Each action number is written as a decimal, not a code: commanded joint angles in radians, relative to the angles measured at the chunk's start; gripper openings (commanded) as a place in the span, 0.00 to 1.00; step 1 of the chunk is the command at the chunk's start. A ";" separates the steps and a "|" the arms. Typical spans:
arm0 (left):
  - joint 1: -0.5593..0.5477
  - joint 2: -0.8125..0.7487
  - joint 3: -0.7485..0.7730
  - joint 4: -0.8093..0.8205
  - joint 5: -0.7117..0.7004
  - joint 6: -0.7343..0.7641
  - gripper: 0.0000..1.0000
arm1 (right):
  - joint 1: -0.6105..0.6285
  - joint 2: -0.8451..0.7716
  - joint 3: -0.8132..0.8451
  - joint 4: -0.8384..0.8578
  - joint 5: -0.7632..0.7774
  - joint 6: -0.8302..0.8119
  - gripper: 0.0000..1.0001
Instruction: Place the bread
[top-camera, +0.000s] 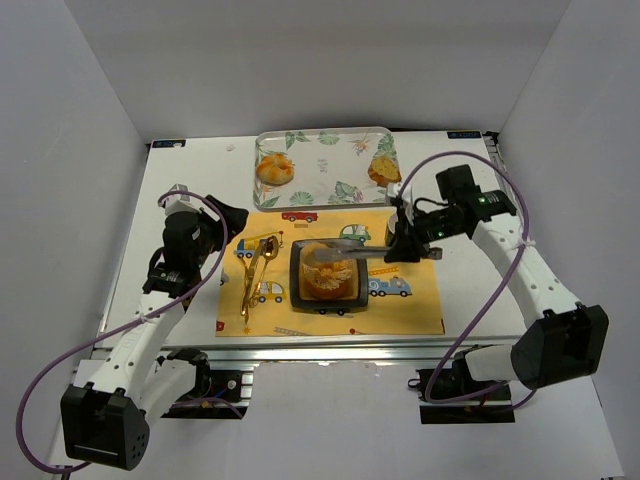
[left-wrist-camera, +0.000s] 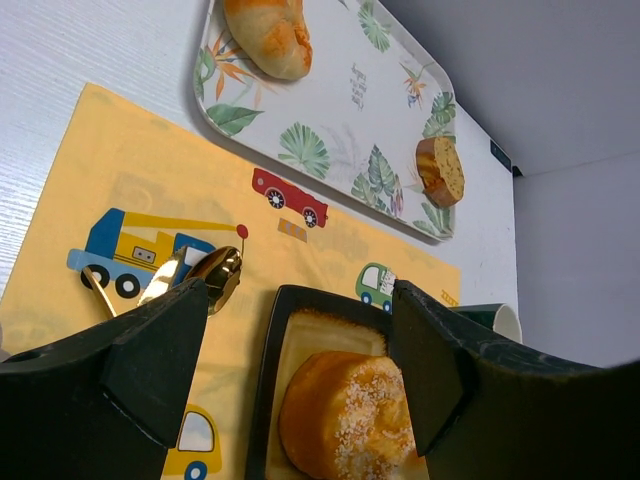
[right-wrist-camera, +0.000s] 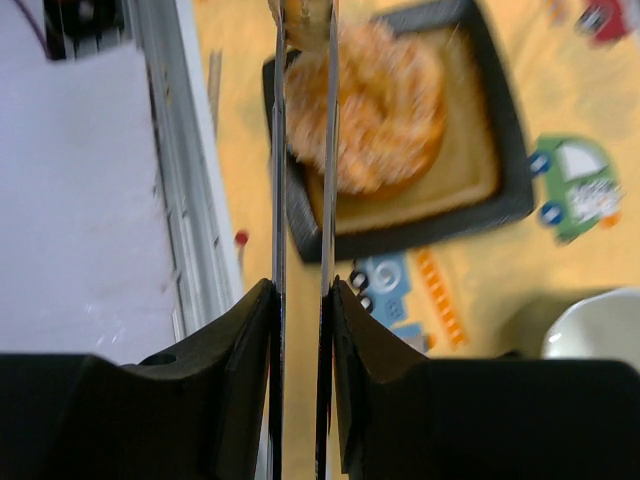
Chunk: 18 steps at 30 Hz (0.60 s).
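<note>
The right gripper (right-wrist-camera: 300, 320) is clamped on the 2 blades of a pair of metal tongs (top-camera: 345, 253). The tongs reach leftward from it, with their tips over the bread (top-camera: 327, 275). The bread, a round sugared roll, lies in the black square plate (top-camera: 294, 285) at the centre of the yellow vehicle-print mat (top-camera: 410, 310). You cannot tell from any view whether the blades pinch the roll or merely lie against it, because the right wrist picture is blurred there.

Hazards from this position:
1. If the blades do grip the roll, pulling back before you let them spring apart would likely drag it up the plate's wall or shift the plate.
2. The blades are thin and held far from their tips. A slight twist of the wrist could lever the roll off centre or let the tongs slide in the fingers.
3. A cup (right-wrist-camera: 595, 335) stands just beside the right gripper, and a low retreat could knock it.

Beyond the mat, the leaf-print tray (top-camera: 322, 132) carries a whole roll (top-camera: 275, 170) and a smaller piece (top-camera: 384, 170), both well apart from the tongs. The left gripper (left-wrist-camera: 297, 340) has its jaws wide and holds nothing. It hangs over the mat's left part near the gold cutlery (top-camera: 255, 270). Advance it toward the plate and the 2 arms may meet there.
</note>
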 joint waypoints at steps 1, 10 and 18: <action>0.002 -0.010 0.011 0.024 0.013 0.013 0.83 | -0.004 -0.041 -0.064 -0.064 0.045 -0.120 0.02; 0.002 -0.017 -0.009 0.056 0.057 0.003 0.83 | -0.004 -0.030 -0.118 0.028 0.114 -0.045 0.13; 0.002 -0.074 -0.035 0.040 0.036 -0.013 0.83 | -0.004 -0.012 -0.115 0.095 0.167 0.001 0.47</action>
